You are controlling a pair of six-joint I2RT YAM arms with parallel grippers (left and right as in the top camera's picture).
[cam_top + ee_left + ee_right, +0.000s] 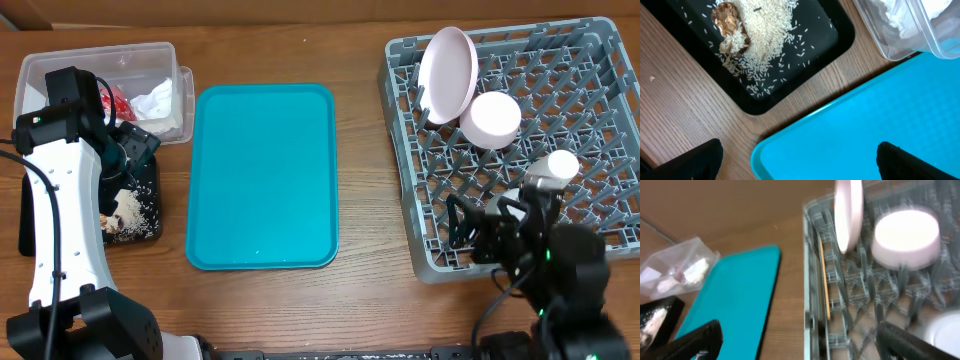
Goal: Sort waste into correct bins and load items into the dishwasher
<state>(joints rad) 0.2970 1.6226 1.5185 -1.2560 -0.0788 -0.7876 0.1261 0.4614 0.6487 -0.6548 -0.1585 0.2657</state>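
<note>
Plate and bowl sitting in rack; rice on black tray beside blue tray; left jaws spread; right jaws spread.

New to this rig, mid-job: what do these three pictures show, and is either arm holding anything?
The robot is a left arm and a right arm at a table, each ending in a two-finger gripper. One picture looks down from overhead; the other two come from wrist cameras, with that gripper's dark fingers at the bottom corners. On the table: a clear bin of crumpled waste, a black tray of rice, a teal tray, and a grey dish rack holding a pink plate, a pink bowl and a white cup. The left gripper and right gripper are open, holding nothing.
</note>
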